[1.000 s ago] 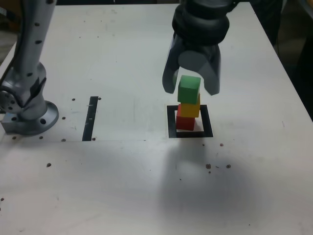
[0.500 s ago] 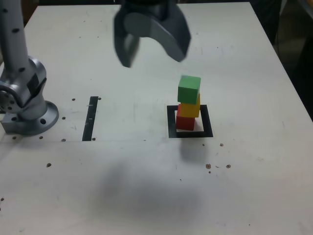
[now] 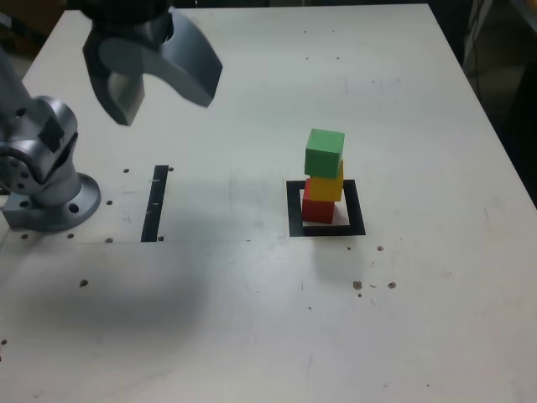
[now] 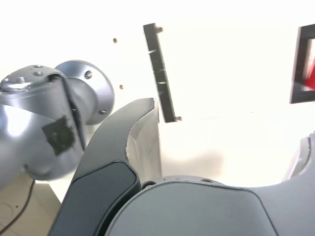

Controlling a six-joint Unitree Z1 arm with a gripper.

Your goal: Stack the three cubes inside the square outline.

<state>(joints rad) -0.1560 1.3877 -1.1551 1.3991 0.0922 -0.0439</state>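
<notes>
Cubes [image 3: 323, 177] stacked in outline [image 3: 293, 210]: probably light, rigid, easily toppled; best pinched on opposite flat sides. Gripper [image 3: 151, 71] spread wide, empty, near surface's far corner.

In the exterior view my tool [image 3: 159, 80] is blurred and its top cut off by the frame. From my wrist, the square outline [image 4: 299, 64] far off beside my tool is clipped by the edge — only a red sliver of cube [image 4: 310, 78] shows.

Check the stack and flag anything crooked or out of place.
The green cube sits slightly twisted and shifted on the yellow cube; the red cube stands inside the outline. Nothing has fallen. The end effector is well clear, open.
</notes>
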